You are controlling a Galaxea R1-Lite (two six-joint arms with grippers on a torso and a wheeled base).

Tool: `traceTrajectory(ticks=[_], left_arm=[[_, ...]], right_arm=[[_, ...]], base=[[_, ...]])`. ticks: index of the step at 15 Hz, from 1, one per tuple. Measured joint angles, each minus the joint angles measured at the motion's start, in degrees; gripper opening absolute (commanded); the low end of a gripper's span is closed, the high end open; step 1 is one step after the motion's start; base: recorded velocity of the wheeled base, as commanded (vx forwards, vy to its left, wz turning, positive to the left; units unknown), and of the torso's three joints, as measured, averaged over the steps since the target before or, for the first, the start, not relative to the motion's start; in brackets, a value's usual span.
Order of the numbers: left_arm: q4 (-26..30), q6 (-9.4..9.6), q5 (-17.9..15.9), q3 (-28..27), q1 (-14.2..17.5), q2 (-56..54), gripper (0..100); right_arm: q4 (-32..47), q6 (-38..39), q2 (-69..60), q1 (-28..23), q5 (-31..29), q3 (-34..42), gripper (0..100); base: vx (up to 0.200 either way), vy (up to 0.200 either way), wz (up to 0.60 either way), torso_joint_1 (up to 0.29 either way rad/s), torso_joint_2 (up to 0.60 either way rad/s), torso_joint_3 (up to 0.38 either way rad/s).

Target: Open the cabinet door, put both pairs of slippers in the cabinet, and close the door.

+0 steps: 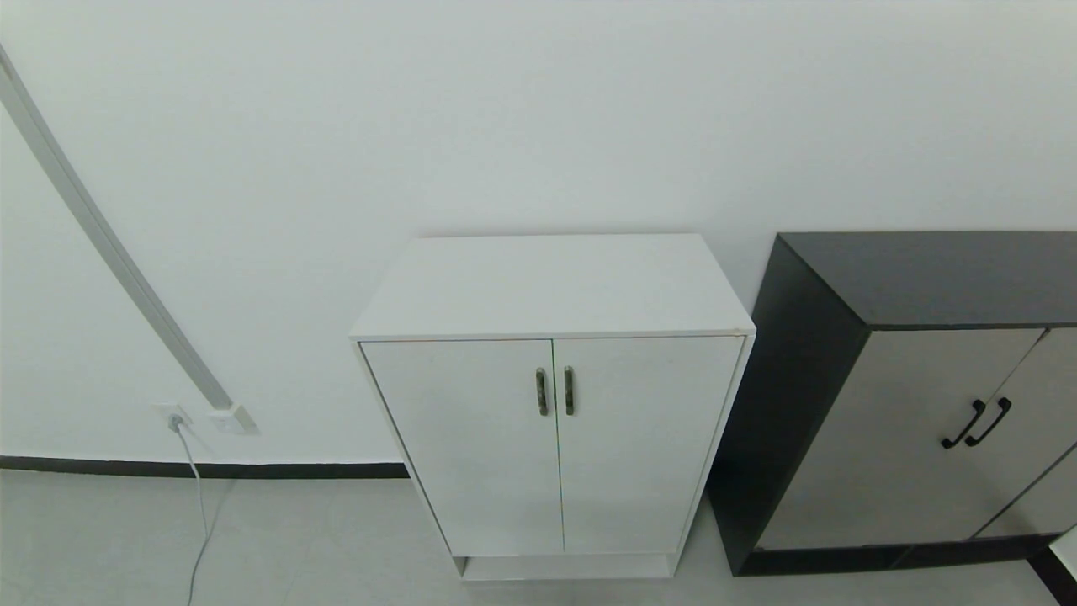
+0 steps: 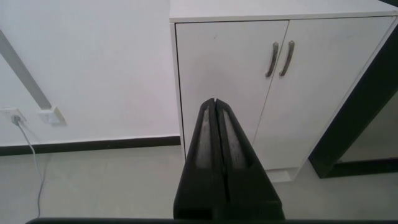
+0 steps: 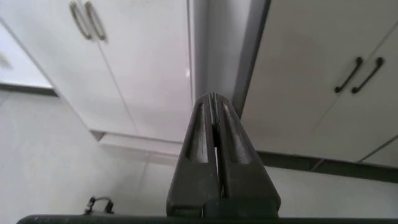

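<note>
A white two-door cabinet (image 1: 551, 404) stands against the wall with both doors closed. Two dark handles (image 1: 555, 391) sit side by side at the middle seam. The same cabinet (image 2: 273, 81) is ahead in the left wrist view, with its handles (image 2: 280, 59) up high. My left gripper (image 2: 215, 106) is shut with nothing in it, some way back from the left door. My right gripper (image 3: 213, 99) is shut and empty too, in front of the gap between the white cabinet (image 3: 124, 62) and the dark one.
A black cabinet (image 1: 909, 396) with pale doors and black handles (image 1: 976, 423) stands right of the white one. A wall socket (image 1: 172, 417) with a trailing cable (image 1: 202, 513) sits at the lower left. A slanted cable duct (image 1: 101, 236) runs along the wall. Grey floor lies in front.
</note>
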Motion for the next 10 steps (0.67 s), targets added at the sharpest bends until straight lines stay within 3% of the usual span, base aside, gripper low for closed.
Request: traceTrajectory(ticks=[10], left_arm=[[0.0,0.0,-0.01,0.0,0.0,0.0,0]], right_arm=[[0.0,-0.62,-5.12,-7.79,0.34,0.0,0]], base=[[0.0,0.0,0.0,0.0,0.0,0.0]])
